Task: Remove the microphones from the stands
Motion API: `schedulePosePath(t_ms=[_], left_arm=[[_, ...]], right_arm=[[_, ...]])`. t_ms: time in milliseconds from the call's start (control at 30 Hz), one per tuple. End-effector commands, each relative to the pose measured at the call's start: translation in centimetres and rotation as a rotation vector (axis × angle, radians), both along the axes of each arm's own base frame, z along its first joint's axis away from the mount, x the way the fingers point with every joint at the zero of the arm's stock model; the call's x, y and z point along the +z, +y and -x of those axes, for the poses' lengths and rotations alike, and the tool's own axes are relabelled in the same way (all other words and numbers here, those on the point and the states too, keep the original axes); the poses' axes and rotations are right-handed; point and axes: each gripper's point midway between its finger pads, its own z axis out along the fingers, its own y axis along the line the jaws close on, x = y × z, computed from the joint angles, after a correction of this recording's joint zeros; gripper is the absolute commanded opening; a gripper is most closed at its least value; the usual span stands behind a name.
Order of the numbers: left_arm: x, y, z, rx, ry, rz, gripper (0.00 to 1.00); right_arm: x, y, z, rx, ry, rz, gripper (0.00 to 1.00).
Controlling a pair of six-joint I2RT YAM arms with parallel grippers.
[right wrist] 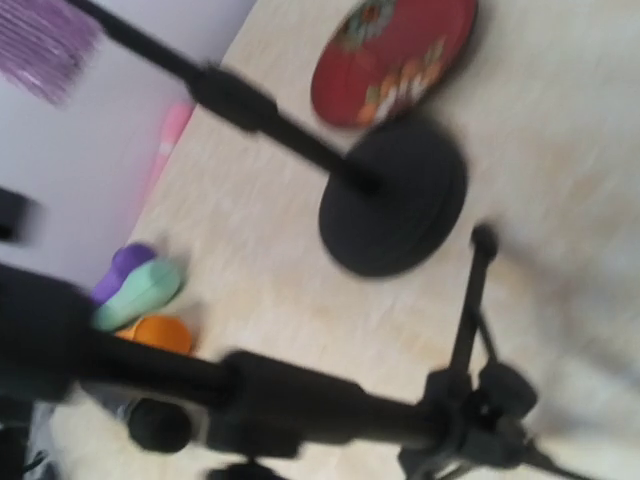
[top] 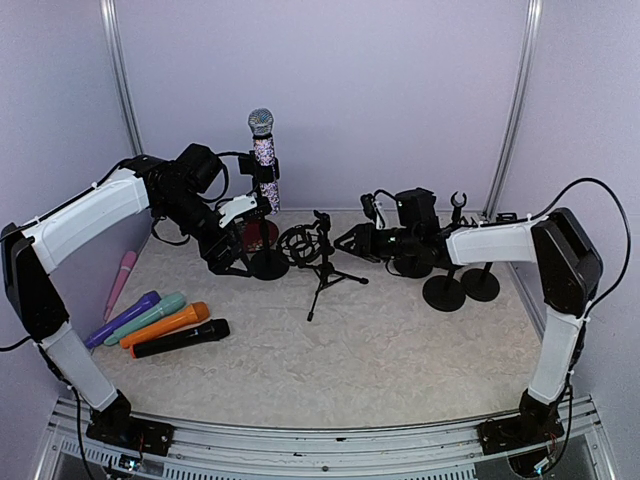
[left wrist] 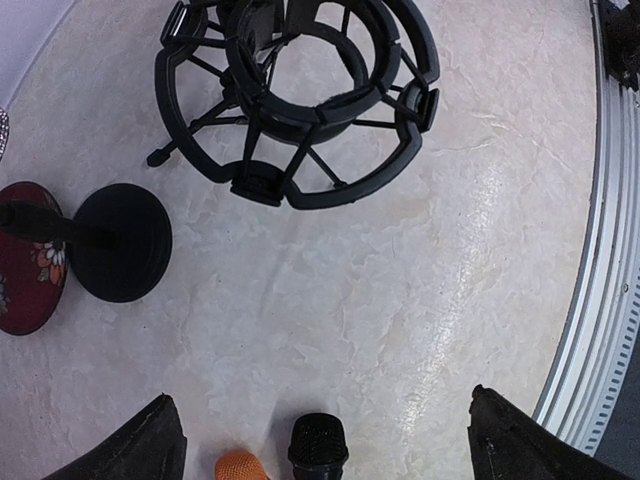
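The microphone point(top: 263, 148), with a glittery handle and a silver mesh head, stands upright in the clip of a stand point(top: 268, 263) with a round black base at the back left. My left gripper point(top: 232, 262) hangs low just left of that base, below the microphone and apart from it. In the left wrist view my left gripper point(left wrist: 320, 398) is wide open with the heads of the orange and black microphones showing between its fingers point(left wrist: 145, 445). My right gripper point(top: 350, 243) sits close to the right of a small tripod stand point(top: 324, 272). The right wrist view is blurred and shows the glittery microphone point(right wrist: 45, 40) only at the top left corner.
A black shock mount point(left wrist: 300, 100) tops the tripod. A red patterned disc point(left wrist: 30, 255) lies behind the round base point(left wrist: 120, 243). Several loose microphones lie at the left: pink point(top: 120, 280), purple point(top: 122, 318), teal point(top: 148, 317), orange point(top: 168, 325), black point(top: 180, 338). Three empty stands point(top: 443, 292) sit at the right.
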Motion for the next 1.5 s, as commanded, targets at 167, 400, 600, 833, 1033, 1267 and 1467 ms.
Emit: schedulePosePath(t_ms=[167, 400, 600, 833, 1033, 1267, 1467], left_arm=[[1.4, 0.0, 0.4, -0.017, -0.029, 0.01, 0.96], [1.2, 0.1, 0.4, -0.017, -0.025, 0.004, 0.96], [1.2, 0.1, 0.5, -0.02, -0.024, 0.004, 0.96], [1.4, 0.1, 0.6, -0.021, -0.027, 0.003, 0.96], [1.5, 0.3, 0.6, -0.024, -0.031, -0.004, 0.96], [1.6, 0.3, 0.6, -0.024, -0.032, -0.007, 0.96], [1.6, 0.3, 0.7, -0.026, -0.03, -0.008, 0.96]], right_arm=[[-0.6, 2.0, 0.2, 0.137, 0.149, -0.155, 0.39], [-0.3, 2.5, 0.4, 0.171, 0.163, -0.215, 0.38], [0.1, 2.6, 0.3, 0.17, 0.159, -0.23, 0.37], [-0.2, 3.0, -0.3, 0.164, 0.164, -0.219, 0.32], [-0.6, 3.5, -0.4, 0.165, 0.157, -0.204, 0.29], [0.1, 3.5, -0.5, 0.145, 0.127, -0.199, 0.07], [-0.6, 2.9, -0.2, 0.097, 0.074, -0.091, 0.0]])
